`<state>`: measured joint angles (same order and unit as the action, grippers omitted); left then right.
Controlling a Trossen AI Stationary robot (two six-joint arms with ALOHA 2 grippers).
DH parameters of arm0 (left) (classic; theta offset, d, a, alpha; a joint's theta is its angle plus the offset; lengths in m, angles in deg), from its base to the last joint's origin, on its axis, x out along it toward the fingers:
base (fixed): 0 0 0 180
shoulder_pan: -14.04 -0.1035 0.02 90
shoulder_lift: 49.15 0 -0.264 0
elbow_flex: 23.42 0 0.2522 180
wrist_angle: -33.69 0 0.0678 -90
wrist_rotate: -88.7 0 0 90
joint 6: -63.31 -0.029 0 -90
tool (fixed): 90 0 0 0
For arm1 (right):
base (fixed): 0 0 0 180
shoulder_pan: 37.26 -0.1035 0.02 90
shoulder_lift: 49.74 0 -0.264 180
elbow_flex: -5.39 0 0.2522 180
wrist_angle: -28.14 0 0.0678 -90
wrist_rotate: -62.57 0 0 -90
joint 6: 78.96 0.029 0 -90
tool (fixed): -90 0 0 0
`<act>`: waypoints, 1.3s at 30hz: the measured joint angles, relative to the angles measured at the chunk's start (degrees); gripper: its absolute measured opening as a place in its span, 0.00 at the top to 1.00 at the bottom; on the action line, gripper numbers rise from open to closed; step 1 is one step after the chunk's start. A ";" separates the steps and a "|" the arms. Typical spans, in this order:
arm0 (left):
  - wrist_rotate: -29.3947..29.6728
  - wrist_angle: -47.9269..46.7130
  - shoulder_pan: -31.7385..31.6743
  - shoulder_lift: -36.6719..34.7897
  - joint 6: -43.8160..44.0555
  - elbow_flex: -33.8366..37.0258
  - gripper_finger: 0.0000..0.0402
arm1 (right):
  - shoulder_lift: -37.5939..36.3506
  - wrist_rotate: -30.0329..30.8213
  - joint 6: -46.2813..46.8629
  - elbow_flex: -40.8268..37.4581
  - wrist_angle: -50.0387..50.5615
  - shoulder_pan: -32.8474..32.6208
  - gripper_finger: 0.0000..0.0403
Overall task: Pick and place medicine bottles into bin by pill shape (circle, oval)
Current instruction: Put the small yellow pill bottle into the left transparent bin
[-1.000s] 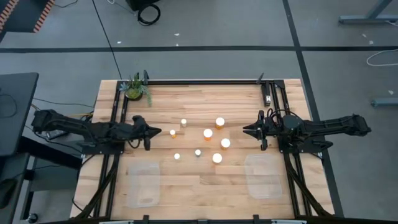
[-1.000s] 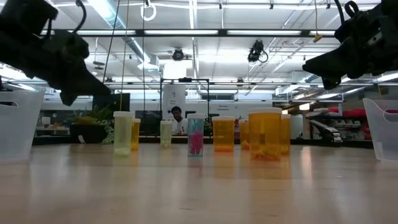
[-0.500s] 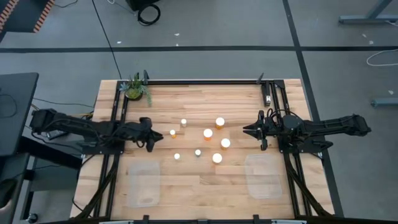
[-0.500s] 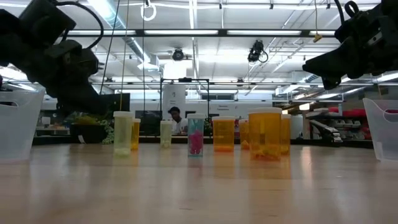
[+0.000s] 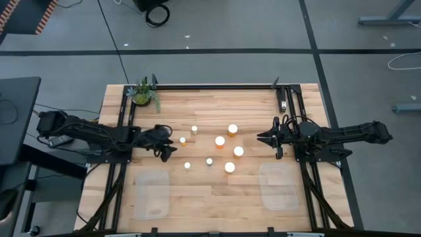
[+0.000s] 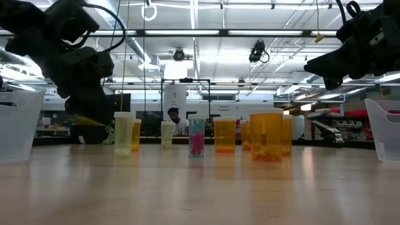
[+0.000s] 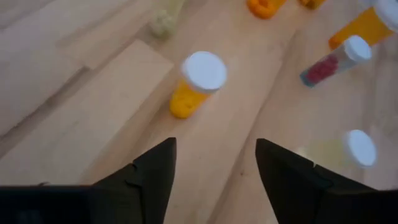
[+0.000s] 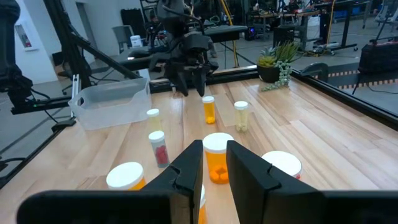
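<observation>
Because the small orange-bodied bottle (image 7: 196, 84) stands upright on the wooden table (image 5: 217, 197), just ahead of the left gripper (image 7: 214, 163) whose fingers are spread wide and empty, an off-centre descent could clip its white cap and topple it. Once tipped, it could roll into the neighbouring bottles (image 5: 223, 149). Meanwhile the right gripper (image 5: 277, 140) hovers beyond the cluster, fingers nearly together, holding nothing.

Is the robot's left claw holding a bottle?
No, the left end effector is open and empty, with a small orange bottle standing ahead of it.
</observation>
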<state>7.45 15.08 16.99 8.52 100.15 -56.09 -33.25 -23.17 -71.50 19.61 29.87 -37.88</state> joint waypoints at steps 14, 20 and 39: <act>-5.40 -12.64 6.39 14.89 -3.33 -16.70 0.43 | 0.00 0.00 0.00 0.01 -0.02 0.02 0.80; -7.70 -19.05 8.32 19.10 -4.57 -22.69 0.43 | 0.00 -0.02 0.00 0.01 -0.01 0.01 0.80; -10.42 -26.48 10.55 33.72 -6.31 -34.76 0.38 | 0.02 -0.01 0.00 -0.01 0.09 0.02 0.80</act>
<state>-2.97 -11.40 27.54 42.24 93.84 -90.85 -33.23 -23.18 -71.50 19.60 29.96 -37.87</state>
